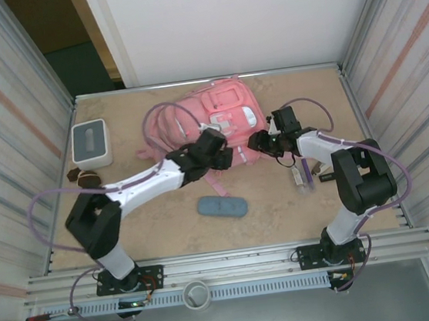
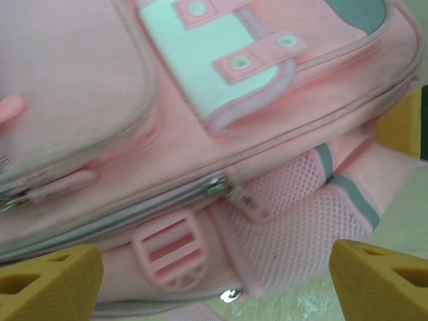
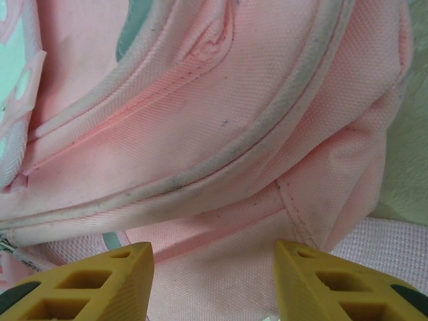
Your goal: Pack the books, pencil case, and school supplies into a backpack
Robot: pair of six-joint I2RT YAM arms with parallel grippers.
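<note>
Tan, faintly mottled table point(image 1: 169, 239), boxed in by ribbed metal walls point(image 1: 8, 114) on the left and right. White panel point(image 1: 237, 18) across the back, dark doorway point(image 1: 72, 64) at the far left corner. Slotted metal rail point(image 1: 250, 269) along the near edge, with one roll of tape point(image 1: 196, 294) resting by it.

One pink backpack point(image 1: 228, 112), lying at the far middle with front pockets up. One blue-grey pencil case point(image 1: 222, 207), alone on bare table nearer than the backpack, between the two arms. A few school supplies beside the right arm: one whitish stick, one purplish pen point(image 1: 304, 173), one small white piece and one short black piece point(image 1: 326, 177). One white box point(image 1: 90, 142) with a grey top at far left, with a couple of brown lumps point(image 1: 84, 176) just nearer than it.

Two claws, both at the backpack's near edge. Left gripper point(image 1: 226, 156): yellow fingers point(image 2: 47, 284) spread wide over a zip and mesh side pocket, nothing between. Right gripper point(image 1: 257, 142): fingers point(image 3: 100, 281) moderately apart, tips close to pink cloth, nothing pinched.
</note>
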